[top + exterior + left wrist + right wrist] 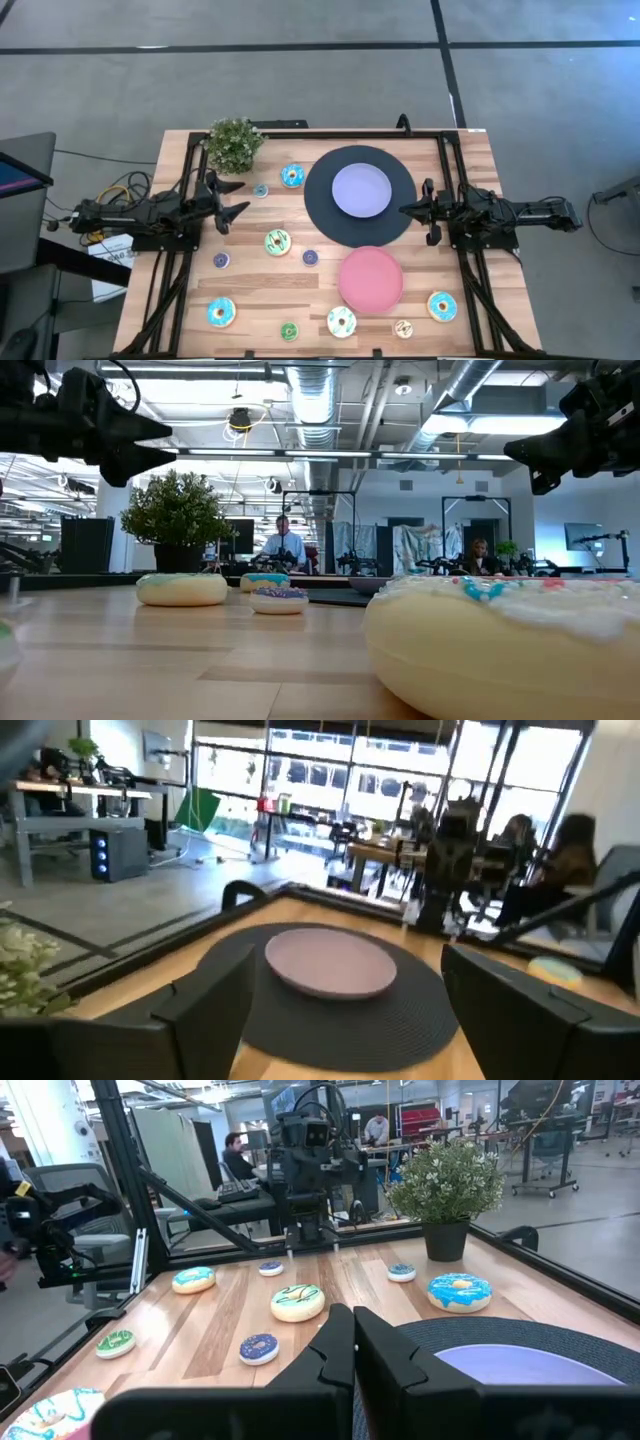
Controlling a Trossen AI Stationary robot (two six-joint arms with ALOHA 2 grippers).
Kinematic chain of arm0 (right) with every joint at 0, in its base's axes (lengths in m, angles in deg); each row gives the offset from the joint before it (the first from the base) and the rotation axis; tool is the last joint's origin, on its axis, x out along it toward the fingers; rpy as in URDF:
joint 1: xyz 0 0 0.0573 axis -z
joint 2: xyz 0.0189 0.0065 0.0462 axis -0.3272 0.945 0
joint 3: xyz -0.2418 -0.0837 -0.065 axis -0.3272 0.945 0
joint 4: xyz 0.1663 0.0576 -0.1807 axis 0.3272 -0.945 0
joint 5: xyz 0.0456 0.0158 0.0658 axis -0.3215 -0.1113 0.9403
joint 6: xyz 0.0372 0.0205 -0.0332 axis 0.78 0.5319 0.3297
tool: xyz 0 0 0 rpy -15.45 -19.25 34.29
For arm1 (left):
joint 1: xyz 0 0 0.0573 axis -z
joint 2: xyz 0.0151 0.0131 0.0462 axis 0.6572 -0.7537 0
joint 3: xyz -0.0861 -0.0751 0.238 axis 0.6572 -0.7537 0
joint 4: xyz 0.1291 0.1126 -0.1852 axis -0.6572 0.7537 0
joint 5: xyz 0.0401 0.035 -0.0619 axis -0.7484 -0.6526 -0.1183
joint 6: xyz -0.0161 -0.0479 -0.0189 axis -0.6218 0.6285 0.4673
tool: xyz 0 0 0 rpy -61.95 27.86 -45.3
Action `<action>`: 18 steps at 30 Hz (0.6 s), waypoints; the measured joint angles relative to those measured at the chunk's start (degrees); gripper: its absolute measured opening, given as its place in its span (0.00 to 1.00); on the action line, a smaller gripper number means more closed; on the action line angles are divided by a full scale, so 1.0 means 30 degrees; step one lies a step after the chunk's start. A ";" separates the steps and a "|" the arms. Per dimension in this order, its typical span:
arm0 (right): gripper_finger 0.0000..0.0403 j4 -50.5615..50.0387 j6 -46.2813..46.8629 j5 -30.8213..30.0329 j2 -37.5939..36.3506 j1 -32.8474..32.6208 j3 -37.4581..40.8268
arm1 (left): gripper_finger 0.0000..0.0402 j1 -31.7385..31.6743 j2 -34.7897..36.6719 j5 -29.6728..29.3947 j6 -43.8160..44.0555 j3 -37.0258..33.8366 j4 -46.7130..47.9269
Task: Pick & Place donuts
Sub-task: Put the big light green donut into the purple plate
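Observation:
Several donuts lie flat on the wooden table: a blue one (292, 176) by the plant, a green-and-white one (277, 241) mid-table, small purple ones (221, 260) (310, 257), and more along the near edge, among them a blue one (221, 312) and a white one (341, 321). My left gripper (238, 198) (340, 975) hovers open above the table's left side, pointing right, with nothing between its fingers. My right gripper (405, 210) (353, 1350) hovers shut at the right side, over the black disc's edge, pointing left.
A lavender plate (361, 190) sits on a large black disc (320, 222) at centre-right, and a pink plate (371, 277) lies nearer. A potted plant (236, 143) stands at the far left. Black rails (300, 132) frame the table. People sit in the room beyond.

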 joint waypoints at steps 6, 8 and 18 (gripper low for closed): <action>0.00 0.0000 0.0000 0.0003 0.0000 0.0003 0.0003 | 0.76 0.0007 -0.2111 -0.1411 0.2920 0.2063 0.2508; 0.00 -0.0002 0.0000 0.0003 0.0000 0.0003 0.0003 | 0.76 -0.0004 -0.3562 -0.1564 0.4096 0.3129 0.4045; 0.00 0.0000 0.0000 0.0003 -0.0003 0.0003 0.0003 | 0.76 0.0007 -1.1929 -0.0468 0.7993 1.0779 1.4670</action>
